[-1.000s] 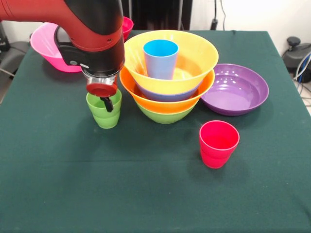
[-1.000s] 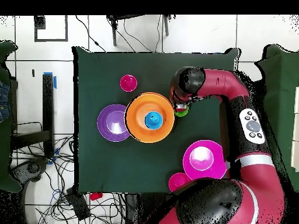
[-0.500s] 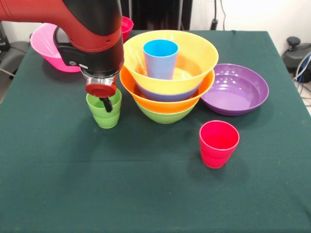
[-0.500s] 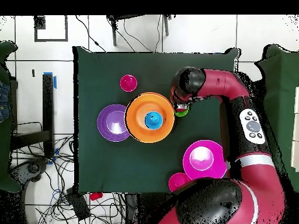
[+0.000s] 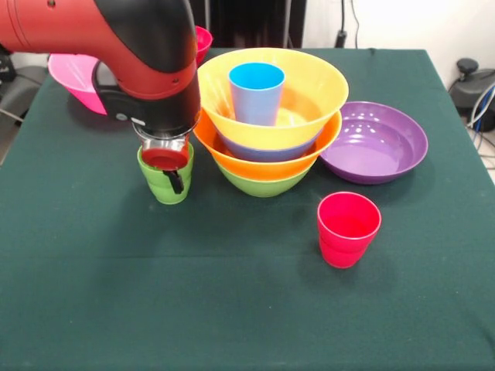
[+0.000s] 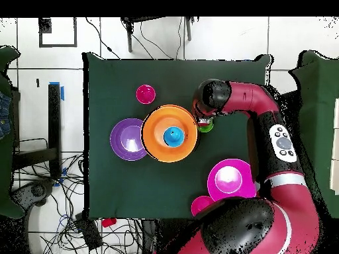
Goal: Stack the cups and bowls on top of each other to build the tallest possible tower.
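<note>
The small green tapered plastic cup is standing upright on the dark green cloth-covered table, just beside the nested tower of glossy plastic bowls, toward the table's far edge, and the black gripper of the red and black arm is reaching into its mouth, one finger inside; whether it is clenching the rim I cannot tell. Judging by this, the cup pick-up is being attempted; next comes lifting it clear and carrying it onto the light blue plastic cup sitting in the top yellow-orange bowl
</note>
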